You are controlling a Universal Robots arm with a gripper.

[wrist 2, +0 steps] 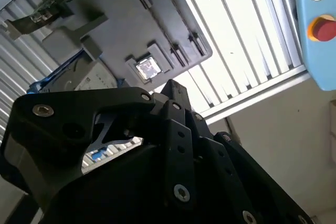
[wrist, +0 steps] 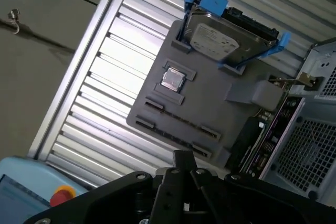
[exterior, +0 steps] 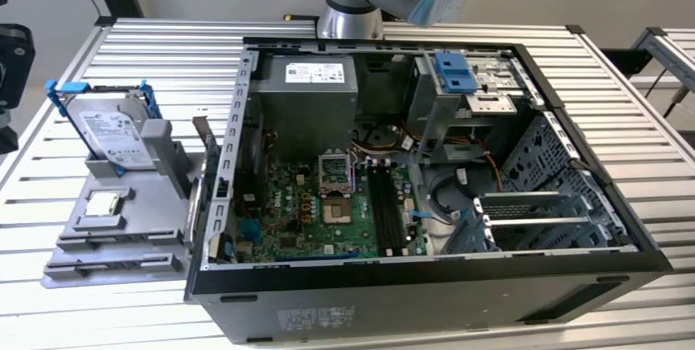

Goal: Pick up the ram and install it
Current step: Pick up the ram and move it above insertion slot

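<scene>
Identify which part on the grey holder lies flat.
The small silver chip, flat in its recess; the hard drive in its blue frame stands propped at a tilt.

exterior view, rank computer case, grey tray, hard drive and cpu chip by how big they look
1. computer case
2. grey tray
3. hard drive
4. cpu chip
No close calls.

Bright, even light in the exterior view — desk (exterior: 142, 49) slats shine pale, case (exterior: 434, 309) interior sits in soft shadow. Second wrist view: harsh glare off the slats, gripper (wrist 2: 170, 98) nearly black against it.
</scene>
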